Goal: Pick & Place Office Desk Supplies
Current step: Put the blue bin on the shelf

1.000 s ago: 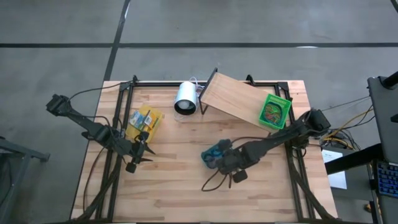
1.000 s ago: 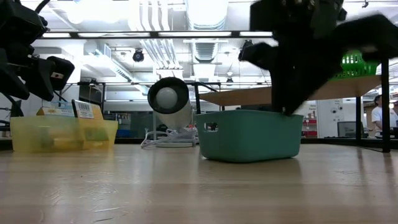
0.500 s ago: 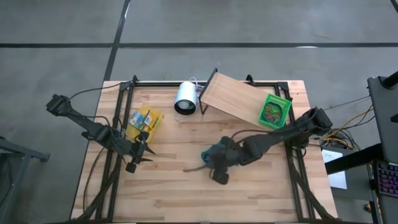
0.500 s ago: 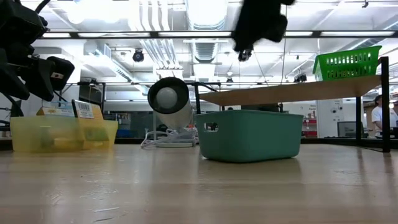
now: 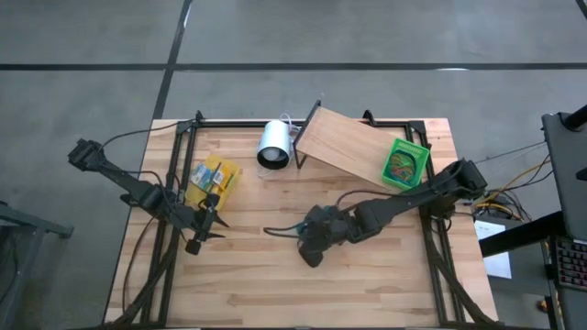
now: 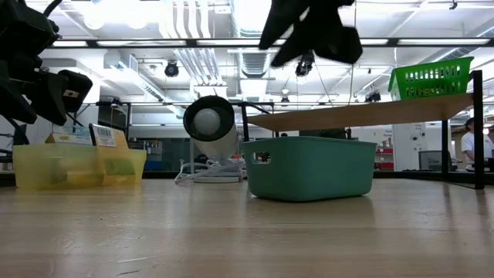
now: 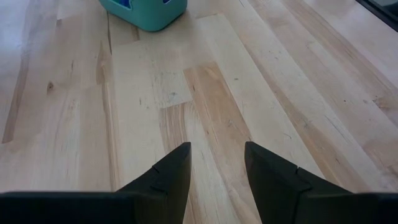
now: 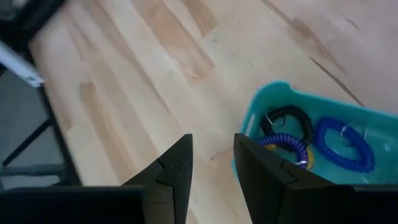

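Note:
A teal bin [image 6: 309, 167] stands mid-table. In the right wrist view it [image 8: 311, 102] holds coiled loops: a black one [image 8: 287, 117], a purple one [image 8: 287, 147] and a blue one [image 8: 346, 140]. My right gripper [image 8: 212, 163] hangs high above the bin's edge, open and empty; in the low view it [image 6: 310, 31] shows at the top. My left gripper [image 7: 216, 167] waits open over bare wood at the table's left [image 5: 207, 225]. A yellow tray [image 5: 213, 178] of small yellow items rests on the table at the far left.
A white cylinder [image 5: 273, 144] lies at the far edge. Beside it a slanted wooden board [image 5: 344, 149] carries a green basket [image 5: 404, 163]. Bare wood stretches along the near half of the table [image 5: 275, 293].
My right gripper has risen from beside the teal bin to well above it, rolling about its own axis and drifting a little toward the table's left edge. The bin has stayed in place.

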Tool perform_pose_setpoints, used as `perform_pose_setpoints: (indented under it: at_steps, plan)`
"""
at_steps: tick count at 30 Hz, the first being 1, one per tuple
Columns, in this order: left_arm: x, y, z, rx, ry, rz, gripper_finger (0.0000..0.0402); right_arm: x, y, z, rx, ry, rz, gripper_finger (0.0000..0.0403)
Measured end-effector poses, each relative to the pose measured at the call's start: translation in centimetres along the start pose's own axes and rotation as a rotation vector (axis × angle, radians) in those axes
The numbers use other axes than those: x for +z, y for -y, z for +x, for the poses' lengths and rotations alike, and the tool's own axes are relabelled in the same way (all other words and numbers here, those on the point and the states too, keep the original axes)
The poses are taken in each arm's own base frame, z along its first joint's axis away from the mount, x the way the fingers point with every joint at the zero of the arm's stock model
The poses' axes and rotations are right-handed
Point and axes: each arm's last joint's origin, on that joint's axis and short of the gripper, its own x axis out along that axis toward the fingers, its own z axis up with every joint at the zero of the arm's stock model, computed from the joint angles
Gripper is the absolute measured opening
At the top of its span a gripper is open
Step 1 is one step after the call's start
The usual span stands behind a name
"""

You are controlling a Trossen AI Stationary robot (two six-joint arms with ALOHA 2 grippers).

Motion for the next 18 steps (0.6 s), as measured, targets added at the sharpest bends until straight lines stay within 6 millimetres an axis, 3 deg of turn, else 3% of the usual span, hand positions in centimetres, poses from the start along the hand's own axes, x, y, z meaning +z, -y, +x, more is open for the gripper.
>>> perform_pose_setpoints:
  at_steps: [5, 18]
  plan:
    - [0.0, 0.0, 0.0, 0.0, 0.0, 0.0, 0.0152, -0.5, 0.2, 2.1, -0.059, -0.01, 0.056, 0.0124]
    - [0.0, 0.0, 0.0, 0.001, -0.004, 0.001, 0.0152, 0.6, -0.7, 5.3, -0.179, -0.055, 0.098, 0.0146]
